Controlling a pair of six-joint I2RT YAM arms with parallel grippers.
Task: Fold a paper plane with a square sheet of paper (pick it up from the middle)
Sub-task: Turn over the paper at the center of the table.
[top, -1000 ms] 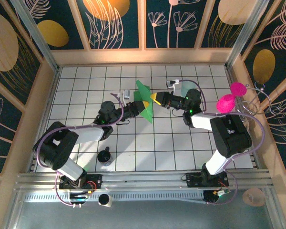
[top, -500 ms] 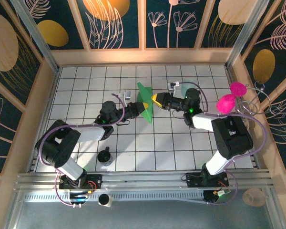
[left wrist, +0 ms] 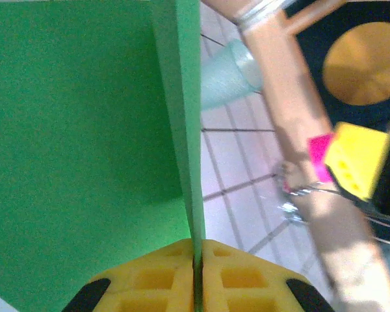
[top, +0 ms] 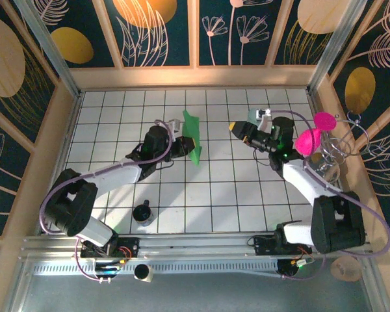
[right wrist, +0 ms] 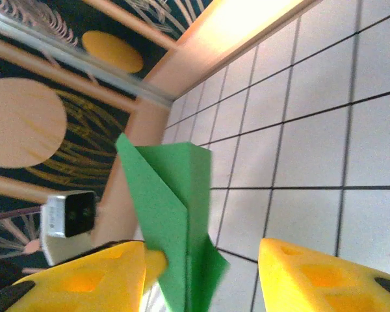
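Top external view: my left pincer (top: 183, 145) is clamped on the green sheet of paper (top: 194, 136) and holds it on edge, clear of the bench (top: 110, 117), about mid-width and toward the far side. From my left wrist I see my two yellow fingers (left wrist: 153, 279) pressed together, with the paper's folded edge pinched in the seam between them. The sheet rises straight up from the grip in doubled layers.

My right pincer (top: 236, 128) stands roughly half open with nothing in it. It is off to the right of the paper and not touching it. From that wrist the paper reads as a narrow creased piece, with a slanted flap laid over a longer body and a ragged lower tip.

So I judge the job well under way but not closed out. The square is no longer flat, a centre crease exists, and at least one triangular flap is folded in. I cannot tell whether both nose flaps match or whether any wing fold is made, since the layers hide one another. What seems left is the wing creases, pressing them sharp, and setting the plane down.
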